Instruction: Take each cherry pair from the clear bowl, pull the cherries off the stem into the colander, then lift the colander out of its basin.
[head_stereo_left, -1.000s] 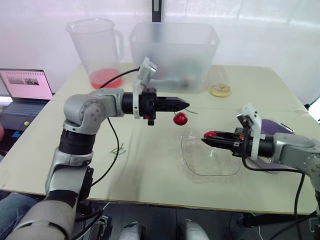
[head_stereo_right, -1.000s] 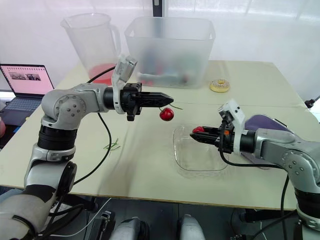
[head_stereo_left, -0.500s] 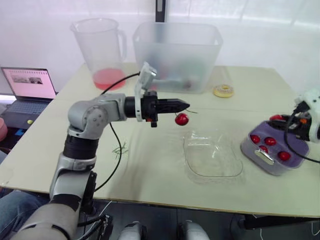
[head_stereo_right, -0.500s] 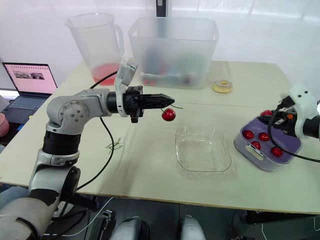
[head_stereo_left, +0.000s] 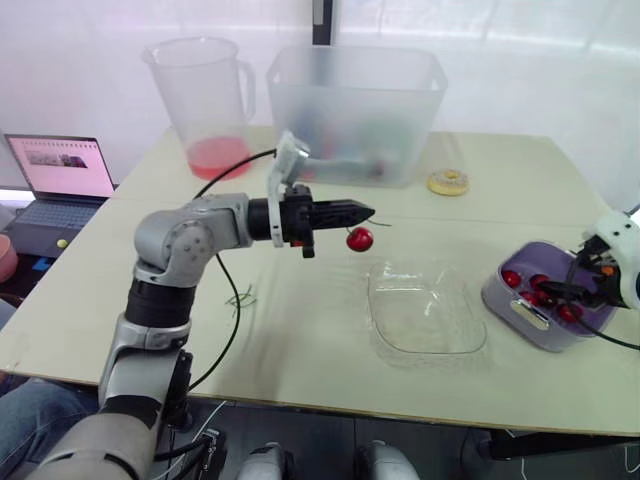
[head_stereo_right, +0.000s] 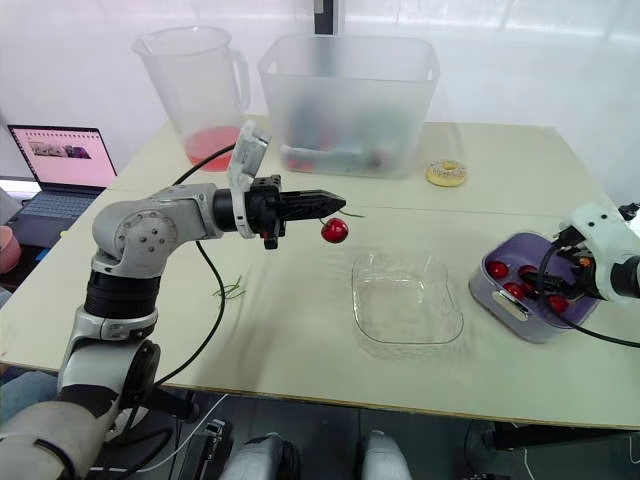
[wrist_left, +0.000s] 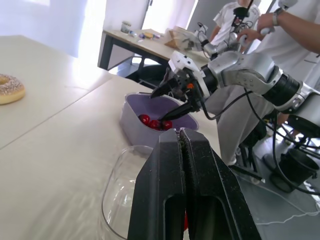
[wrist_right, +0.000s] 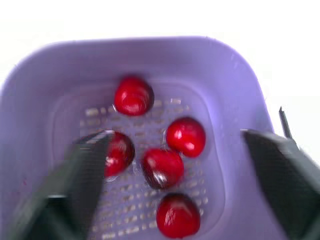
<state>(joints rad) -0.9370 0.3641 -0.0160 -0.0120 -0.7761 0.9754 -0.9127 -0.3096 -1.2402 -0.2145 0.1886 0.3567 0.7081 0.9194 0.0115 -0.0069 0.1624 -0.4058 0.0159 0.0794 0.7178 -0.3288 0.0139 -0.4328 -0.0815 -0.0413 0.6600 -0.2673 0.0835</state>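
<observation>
Five cherries (wrist_right: 161, 167) between spread right fingers (wrist_right: 75, 182)

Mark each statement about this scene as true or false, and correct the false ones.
1. The left pincer holds a cherry by its stem, above the table. True.
2. The clear bowl contains two cherry pairs. False: it looks empty.
3. Five loose cherries lie in the purple colander. True.
4. The right pincer is shut on a cherry. False: it is open above the colander and holds nothing.
5. The doughnut lies inside the clear bowl. False: it lies on the table beside the frosted tub.
</observation>
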